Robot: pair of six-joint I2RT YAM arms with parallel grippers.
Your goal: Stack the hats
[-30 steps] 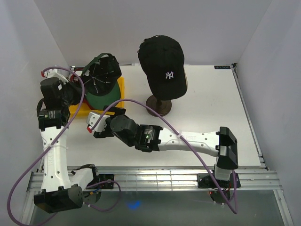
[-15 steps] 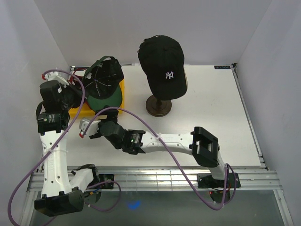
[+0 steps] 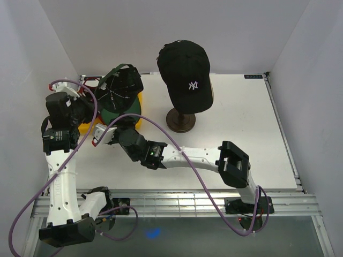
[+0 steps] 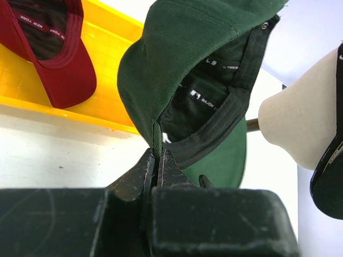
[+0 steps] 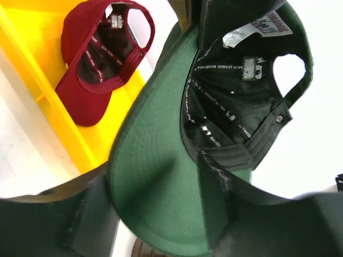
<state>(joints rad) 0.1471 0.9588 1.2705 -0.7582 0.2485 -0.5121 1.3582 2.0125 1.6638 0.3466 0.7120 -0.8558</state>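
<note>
A dark green hat (image 3: 119,95) hangs upside down over the yellow tray (image 3: 86,127). My left gripper (image 3: 90,99) is shut on the rim (image 4: 156,140) of its crown. My right gripper (image 3: 107,130) reaches in under the hat. Its jaws stand open, and the green brim (image 5: 155,176) lies between the two fingers. A black hat with a white NY (image 3: 185,72) sits on the mannequin head (image 4: 300,123). A red hat (image 5: 96,59) lies upside down inside the tray, and it also shows in the left wrist view (image 4: 59,59).
The mannequin's dark round stand (image 3: 180,121) is on the white table just right of the tray. White walls close in the table at the back and on both sides. Purple cables (image 3: 161,126) loop over both arms.
My right gripper has swung in under the green brim, and its jaws have narrowed. The left gripper has kept the green hat at about the same height.
</note>
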